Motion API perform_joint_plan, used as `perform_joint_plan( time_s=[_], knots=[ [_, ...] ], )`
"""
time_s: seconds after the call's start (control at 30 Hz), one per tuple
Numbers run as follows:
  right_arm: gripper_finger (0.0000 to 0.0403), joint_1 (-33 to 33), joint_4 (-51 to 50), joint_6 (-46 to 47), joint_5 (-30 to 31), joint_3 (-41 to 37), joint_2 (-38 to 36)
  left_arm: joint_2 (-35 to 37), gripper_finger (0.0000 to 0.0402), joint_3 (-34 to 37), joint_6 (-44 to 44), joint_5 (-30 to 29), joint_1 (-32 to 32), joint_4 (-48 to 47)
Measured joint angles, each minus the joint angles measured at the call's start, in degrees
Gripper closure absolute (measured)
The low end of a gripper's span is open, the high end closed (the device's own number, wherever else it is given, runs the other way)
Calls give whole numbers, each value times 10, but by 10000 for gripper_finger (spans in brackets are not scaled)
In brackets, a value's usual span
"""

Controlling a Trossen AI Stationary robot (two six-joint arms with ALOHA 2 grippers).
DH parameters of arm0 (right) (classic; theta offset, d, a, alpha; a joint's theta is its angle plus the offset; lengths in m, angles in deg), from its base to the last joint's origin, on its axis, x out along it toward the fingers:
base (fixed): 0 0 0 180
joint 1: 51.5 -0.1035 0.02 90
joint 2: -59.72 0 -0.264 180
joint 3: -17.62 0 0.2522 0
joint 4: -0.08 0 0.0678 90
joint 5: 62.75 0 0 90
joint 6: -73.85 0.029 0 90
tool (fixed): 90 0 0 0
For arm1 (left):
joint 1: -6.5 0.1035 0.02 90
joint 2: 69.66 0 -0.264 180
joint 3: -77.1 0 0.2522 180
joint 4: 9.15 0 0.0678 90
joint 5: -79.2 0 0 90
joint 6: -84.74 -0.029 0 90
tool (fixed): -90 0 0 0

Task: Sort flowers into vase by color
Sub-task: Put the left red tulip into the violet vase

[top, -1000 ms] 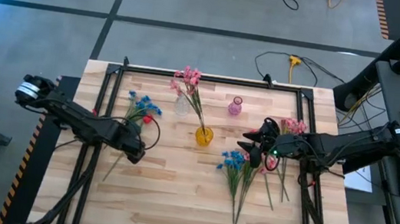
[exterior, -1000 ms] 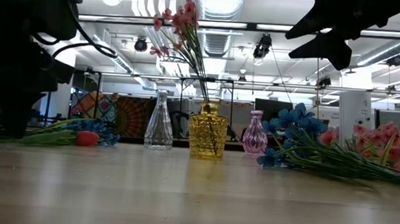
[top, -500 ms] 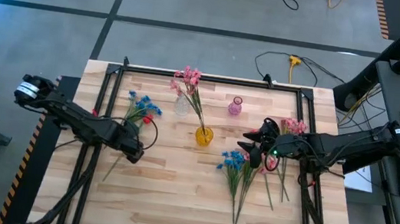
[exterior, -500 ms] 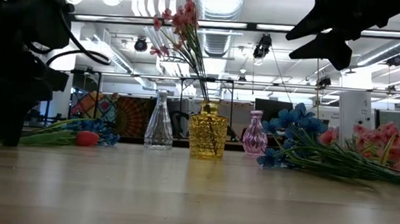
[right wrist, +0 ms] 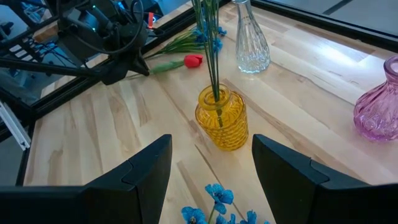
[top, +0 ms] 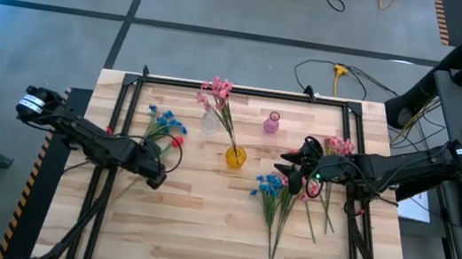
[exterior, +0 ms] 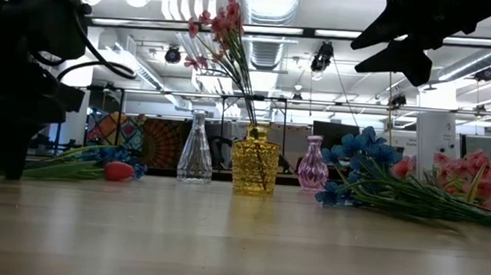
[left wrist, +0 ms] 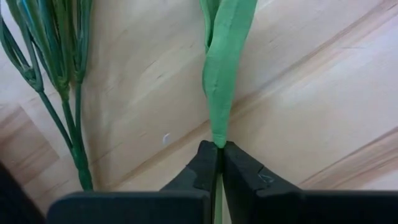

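My left gripper (left wrist: 218,163) sits at nine o'clock on the table (top: 201,224), fingers pressed together on the green stem of the red tulip (exterior: 118,171). The pinch falls about midway along the stem, just below its long leaf (left wrist: 225,59). The red bud (right wrist: 193,60) lies on the wood beside the loose blue flowers (top: 165,123), toward ten o'clock.

My right gripper (right wrist: 208,163) hovers at three o'clock with its fingers half open and empty. It stands above the blue sprays (top: 270,187) and pink sprays (top: 339,145) lying there.

At centre, the yellow vase (top: 235,157) already holds pink stems (top: 217,90). The clear vase (top: 209,122) and pink vase (top: 272,122) stand toward twelve o'clock; both look empty.

Handling, as I judge it: the tulip is light, and its thin stem probably bends. A low grip would let the bud droop and swing. A firm pinch seems safe for the stem. The narrow vase necks call for a steady, near-upright entry, and the glass could tip if nudged.
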Motion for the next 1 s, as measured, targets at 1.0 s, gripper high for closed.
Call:
perform_joint_plan(
  time_s=[1.0],
  knots=[
    [188,0,2,-18,0,0,0,103,401,-183,-417,-236,-235,274]
  ],
)
